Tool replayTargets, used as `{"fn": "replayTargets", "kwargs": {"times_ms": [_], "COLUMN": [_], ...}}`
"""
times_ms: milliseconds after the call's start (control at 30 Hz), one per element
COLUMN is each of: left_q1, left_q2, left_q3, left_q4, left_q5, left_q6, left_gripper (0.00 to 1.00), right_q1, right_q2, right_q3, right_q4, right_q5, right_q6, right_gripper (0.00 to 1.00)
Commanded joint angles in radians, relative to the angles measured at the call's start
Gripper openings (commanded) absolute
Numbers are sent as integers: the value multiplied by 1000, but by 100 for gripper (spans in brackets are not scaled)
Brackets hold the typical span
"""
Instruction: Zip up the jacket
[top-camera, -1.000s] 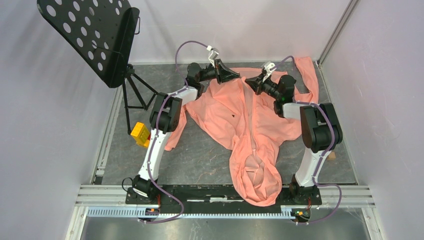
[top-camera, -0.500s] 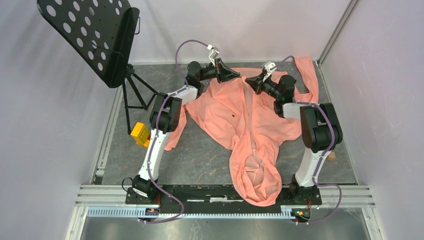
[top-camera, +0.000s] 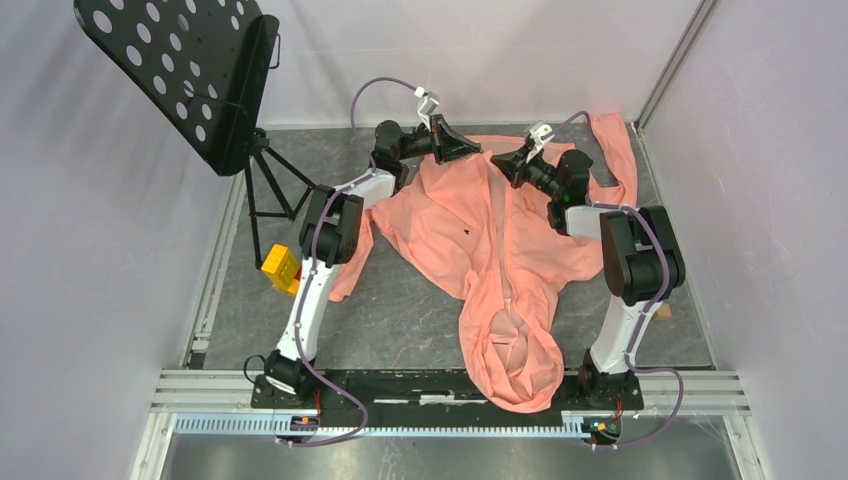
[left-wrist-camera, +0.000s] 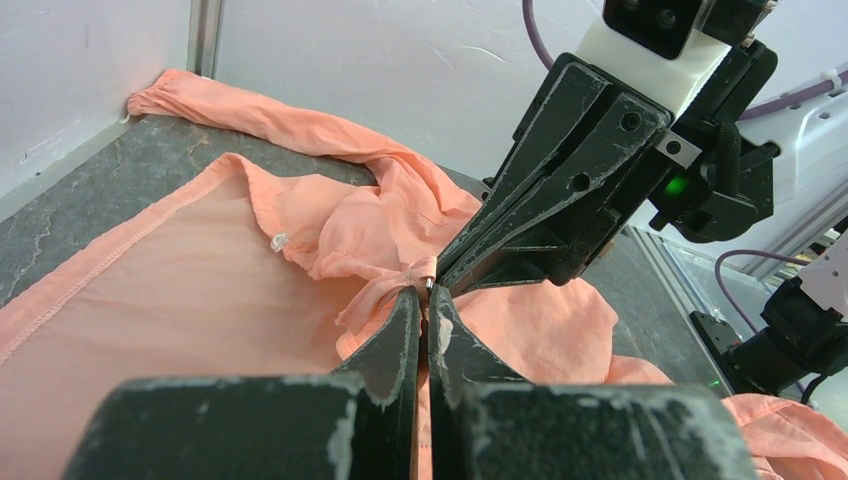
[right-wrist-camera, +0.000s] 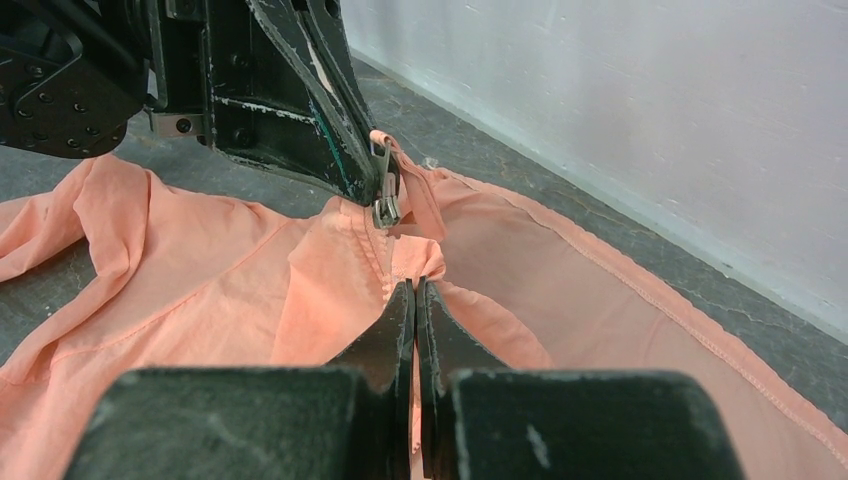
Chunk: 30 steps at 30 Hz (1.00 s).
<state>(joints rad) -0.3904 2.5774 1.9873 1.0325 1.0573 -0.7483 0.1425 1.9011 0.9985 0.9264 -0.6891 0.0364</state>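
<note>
Jacket: thin, limp, light, likely bunches; hold beside zipper pull at far hem. Left claw, right claw: both pinched closed on fabric there.

High rear camera looks down; opposed wrist cameras closely share jacket.

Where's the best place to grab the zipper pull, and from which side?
Probably pinch the small metal zipper pull across its flat faces, coming from the right gripper's side: it dangles free at the jacket's hem just below the left gripper, which blocks the other side.
</note>
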Motion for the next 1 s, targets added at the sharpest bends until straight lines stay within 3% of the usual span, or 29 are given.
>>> {"fn": "replayTargets", "kwargs": {"times_ms": [0,967], "left_q1": [-5,-2], "left_q2": [-10,21], "left_q3": [39,82], "left_q4": [10,62], "left_q5": [20,31], "left_q6": [-12,-78], "left_gripper": [2,2], "right_q1": [2,-1], "right_q2": [-11,-15], "right_q3": [6,-7], "right_q4": [71,111], "right_q5": [14,-9], "right_q6": [25,42], "right_gripper": [0,0]}}
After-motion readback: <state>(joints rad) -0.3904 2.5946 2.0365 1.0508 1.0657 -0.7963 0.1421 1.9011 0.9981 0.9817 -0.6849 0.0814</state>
